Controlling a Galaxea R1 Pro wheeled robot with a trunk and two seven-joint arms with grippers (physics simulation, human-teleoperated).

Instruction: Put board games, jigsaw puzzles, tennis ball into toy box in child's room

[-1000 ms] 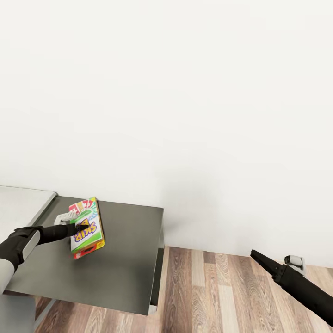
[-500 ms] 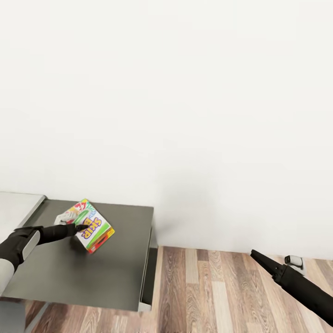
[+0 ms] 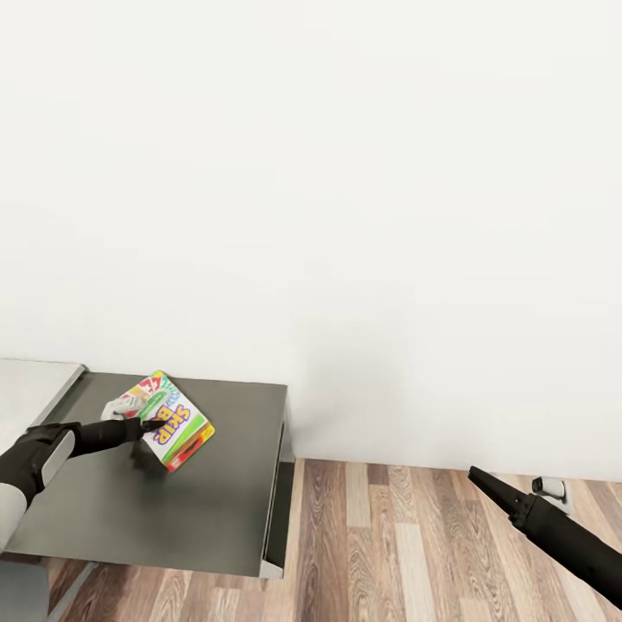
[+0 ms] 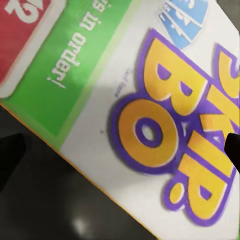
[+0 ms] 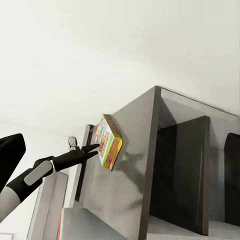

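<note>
Board game: SKIP BO box (image 3: 167, 419) lying flat on the dark side section (image 3: 216, 501).
Left gripper (image 3: 155, 423): I had it open above the box.
Right gripper (image 3: 475, 474): idle — I couldn't tell its jaws.
Next: carry to toy box — not in sight.

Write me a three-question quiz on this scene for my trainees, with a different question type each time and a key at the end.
1. True or false: the Skip-Bo box lies flat on the table.
2. Fill in: the right tool hangs over the wood ____.
3. What grips the Skip-Bo box?
A. the right tool
B. the left tool
C. nothing

Key:
1. True. It lies flat on the surface.
2. Floor.
3. C.
</note>
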